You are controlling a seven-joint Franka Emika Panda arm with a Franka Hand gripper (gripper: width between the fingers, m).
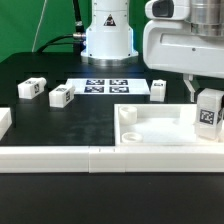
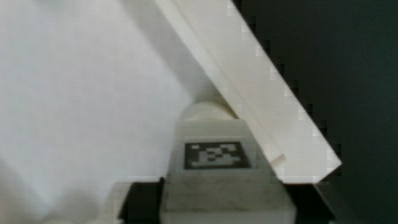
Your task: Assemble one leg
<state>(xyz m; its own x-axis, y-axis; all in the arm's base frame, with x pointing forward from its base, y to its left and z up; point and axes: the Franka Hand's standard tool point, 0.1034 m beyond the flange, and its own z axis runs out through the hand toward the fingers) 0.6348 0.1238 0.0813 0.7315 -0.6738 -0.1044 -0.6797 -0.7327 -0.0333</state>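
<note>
The claw (image 1: 204, 98) is clamped on the leg (image 1: 208, 113), a chunky white plastic block with a black-and-white tag. It holds the leg above the large white square tray (image 1: 160, 128) on the black tabletop (image 1: 60, 120), at the exterior view's right. Only the wrist view shows dark fingers (image 2: 143, 205) flanking the leg beside the tray's raised rim. Only the exterior view shows three spare legs (image 1: 62, 95) lying to the left.

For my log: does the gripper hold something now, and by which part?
The gripper holds one leg, clamped by its upper end.
</note>
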